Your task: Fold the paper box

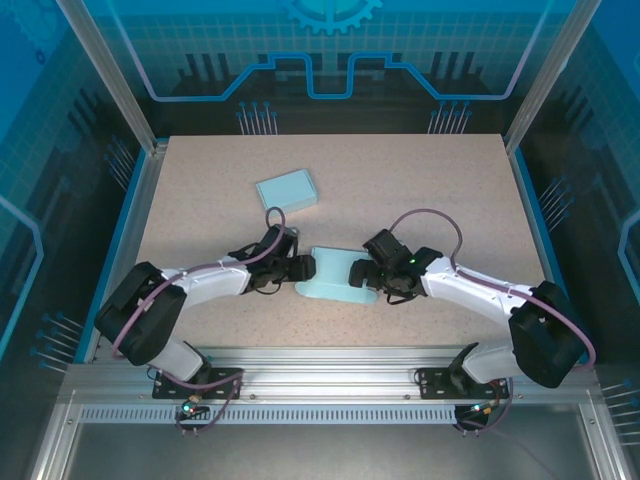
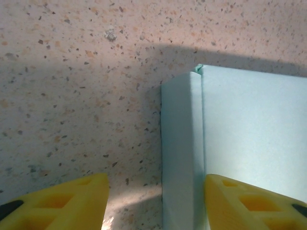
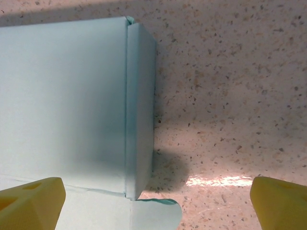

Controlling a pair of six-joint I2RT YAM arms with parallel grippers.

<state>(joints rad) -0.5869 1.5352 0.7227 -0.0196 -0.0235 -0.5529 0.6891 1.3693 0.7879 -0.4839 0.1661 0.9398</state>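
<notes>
Paper box [image 1: 332,284] lies mid-frame on the tabletop [image 1: 200,180], long axis left-right, one end at each arm. Left fingers [image 2: 62,203] parted astride its upturned end flap [image 2: 181,153] (no pinch yet); right fingers [image 3: 33,201] spread wide, empty.

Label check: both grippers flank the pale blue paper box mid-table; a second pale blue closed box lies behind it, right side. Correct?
Wrong side: the top external view shows the second pale blue closed box behind the pale blue paper box, left side. Left gripper and right gripper flank it.
</notes>
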